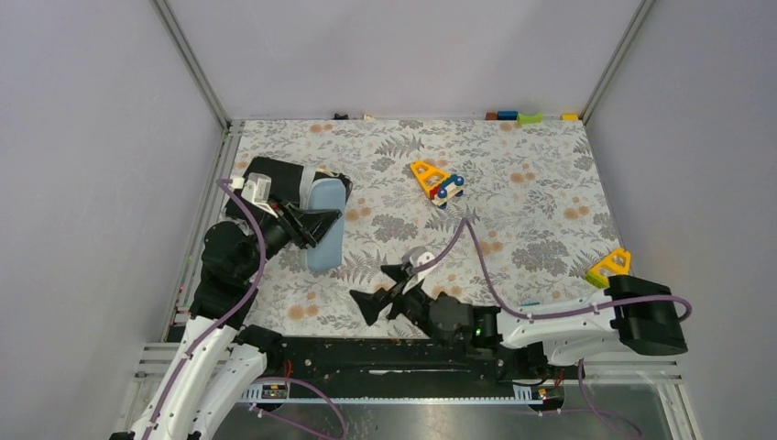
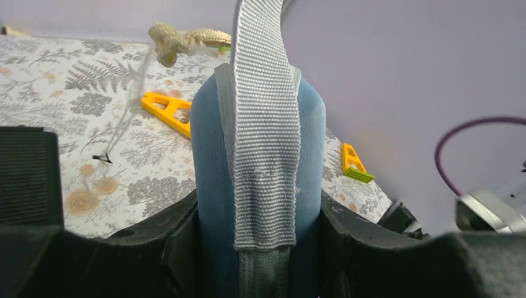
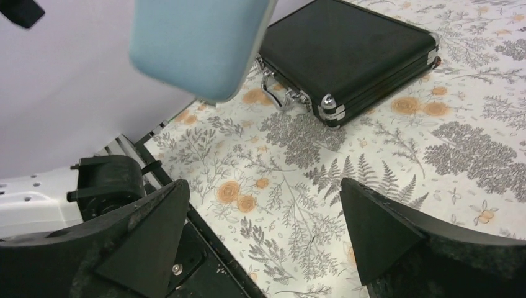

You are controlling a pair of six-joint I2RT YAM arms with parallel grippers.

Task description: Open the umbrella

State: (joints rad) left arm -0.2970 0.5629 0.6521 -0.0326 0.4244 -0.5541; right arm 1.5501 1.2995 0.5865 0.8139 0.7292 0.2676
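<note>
The umbrella itself is hidden or out of view. My left gripper [image 1: 311,225] [image 2: 258,205] is shut on a light-blue zipped pouch [image 1: 327,229] [image 2: 214,161]. A grey webbing strap [image 2: 263,124] runs along the pouch, which hangs above the table's left side. The same pouch [image 3: 198,43] shows at the upper left of the right wrist view. My right gripper [image 1: 376,289] [image 3: 264,186] stands open over the floral cloth near the front edge, with nothing between its fingers.
A flat black case [image 1: 275,179] [image 3: 347,49] lies at the left under the pouch. A yellow wheeled toy [image 1: 437,181] sits mid-table and a yellow-green piece [image 1: 609,268] at the right. Small blocks [image 1: 513,116] line the back edge. A tan knotted cord [image 2: 186,38] hangs near the pouch.
</note>
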